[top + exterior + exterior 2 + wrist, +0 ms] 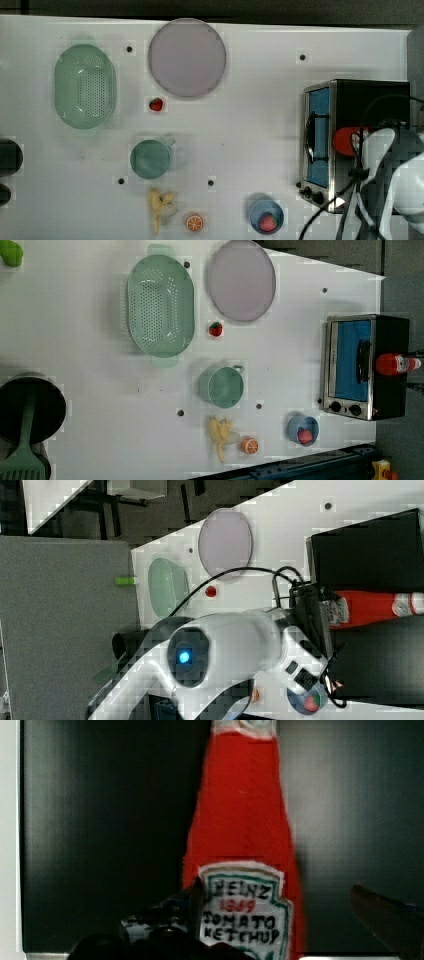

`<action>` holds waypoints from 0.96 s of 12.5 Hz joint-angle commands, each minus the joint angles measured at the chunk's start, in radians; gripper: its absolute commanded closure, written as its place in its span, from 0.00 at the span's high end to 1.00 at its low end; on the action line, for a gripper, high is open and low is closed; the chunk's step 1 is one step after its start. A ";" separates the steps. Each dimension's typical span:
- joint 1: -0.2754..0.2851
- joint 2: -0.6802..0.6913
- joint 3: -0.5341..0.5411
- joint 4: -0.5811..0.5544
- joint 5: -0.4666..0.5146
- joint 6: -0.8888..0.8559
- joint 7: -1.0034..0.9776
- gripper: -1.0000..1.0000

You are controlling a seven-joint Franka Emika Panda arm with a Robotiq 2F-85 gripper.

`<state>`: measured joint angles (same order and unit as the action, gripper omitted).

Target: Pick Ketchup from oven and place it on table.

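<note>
The ketchup (344,141), a red bottle with a white cap and a white-and-red label, lies on its side on the black top of the oven (320,135). The left view shows the ketchup (394,363) across the oven (350,365) top, above the closed bluish glass door. In the wrist view my gripper (287,907) is open, one dark finger on each side of the ketchup's (240,820) label end, touching nothing that I can see. The white arm (225,645) reaches in over the oven (370,545). The white table (240,125) spreads to the top view's left.
On the table stand a green colander (85,85), a lilac plate (186,56), a strawberry (156,104), a green mug (150,159), a banana (160,205), an orange half (194,222) and a blue bowl (256,210) holding a strawberry. Black cables (350,200) hang by the oven.
</note>
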<state>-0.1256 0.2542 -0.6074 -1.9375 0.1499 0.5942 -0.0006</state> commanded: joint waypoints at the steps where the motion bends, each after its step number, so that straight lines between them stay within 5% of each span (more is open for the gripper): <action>1: 0.007 0.013 -0.004 0.016 0.004 0.013 0.058 1.00; 6: 0.008 0.043 -0.001 0.018 0.052 0.013 0.066 1.00; 7: 0.007 0.052 -0.002 0.016 0.052 0.013 0.066 0.96; 10: 0.010 0.057 -0.002 0.018 0.054 0.013 0.066 0.64; 12: 0.012 0.051 -0.002 0.033 0.051 0.009 0.066 0.64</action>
<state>-0.1072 0.3115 -0.5923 -1.9316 0.1982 0.6211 0.0240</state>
